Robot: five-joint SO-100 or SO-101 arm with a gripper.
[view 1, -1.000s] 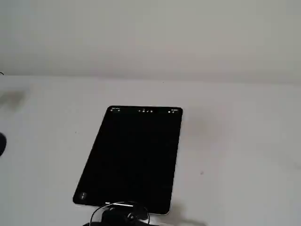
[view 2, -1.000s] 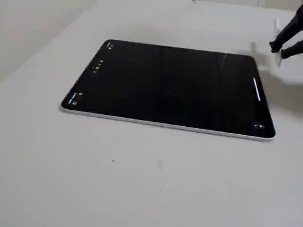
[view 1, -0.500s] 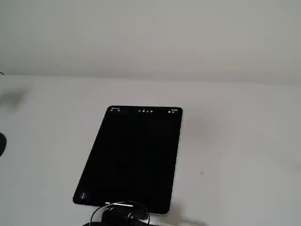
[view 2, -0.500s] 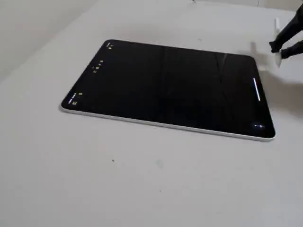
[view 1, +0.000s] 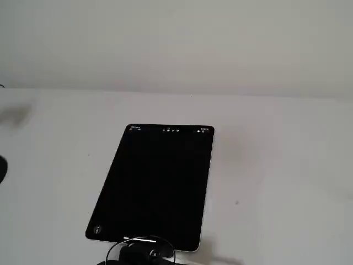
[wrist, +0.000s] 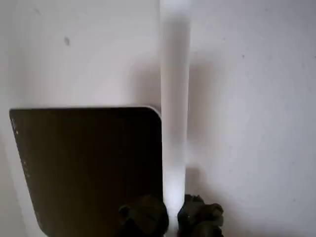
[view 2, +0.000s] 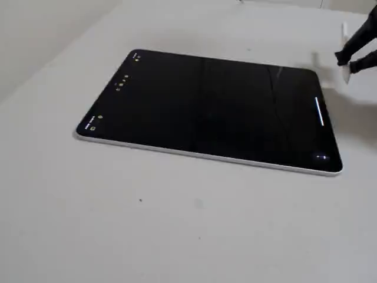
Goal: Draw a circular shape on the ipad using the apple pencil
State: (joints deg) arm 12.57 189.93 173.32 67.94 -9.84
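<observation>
The black two-finger gripper [wrist: 170, 217] clenches the smooth white cylindrical apple pencil [wrist: 174, 108]. It is off the right end of the flat black-screened ipad [view 2: 212, 106] in a fixed view.

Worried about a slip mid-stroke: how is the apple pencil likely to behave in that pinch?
The apple pencil looks smooth and round, so it may slide or twist between the hand's fingertips. It appears stiff, unlikely to bend. Pinched near one end, its long free length could lever sideways when pressed.
</observation>
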